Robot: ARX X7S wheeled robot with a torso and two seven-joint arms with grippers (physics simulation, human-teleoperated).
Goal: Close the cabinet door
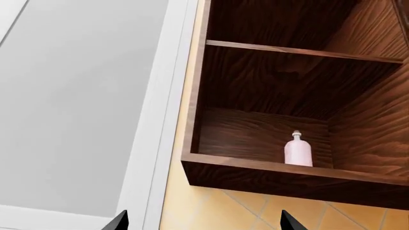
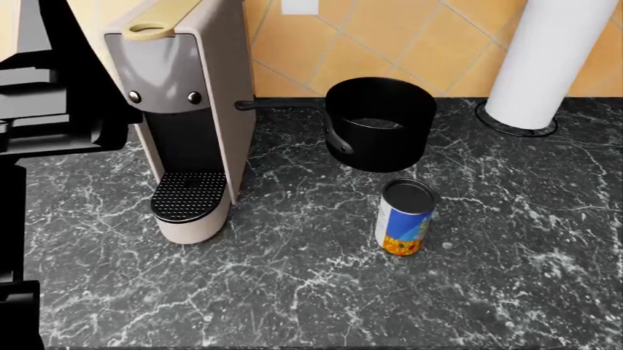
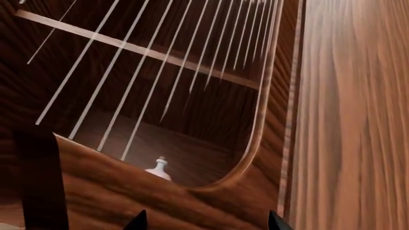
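Cabinet door open; both tools raised near the cabinet, nothing held.

Right tool (image 3: 203,221) faces the cabinet door (image 3: 191,96), a stiff dark-wood frame around a glazed pane with thin white bars; tips stand apart, empty; left tool (image 1: 203,221) likewise spread, looking into the wooden cabinet (image 1: 288,177) where a pink bottle (image 1: 298,151) stands on the lower shelf; door likely swings easily on its hinge (push the frame, not the pane); below, marble tabletop (image 2: 292,292) carries a coffee machine (image 2: 185,117), black pot (image 2: 380,124), tin can (image 2: 405,217).
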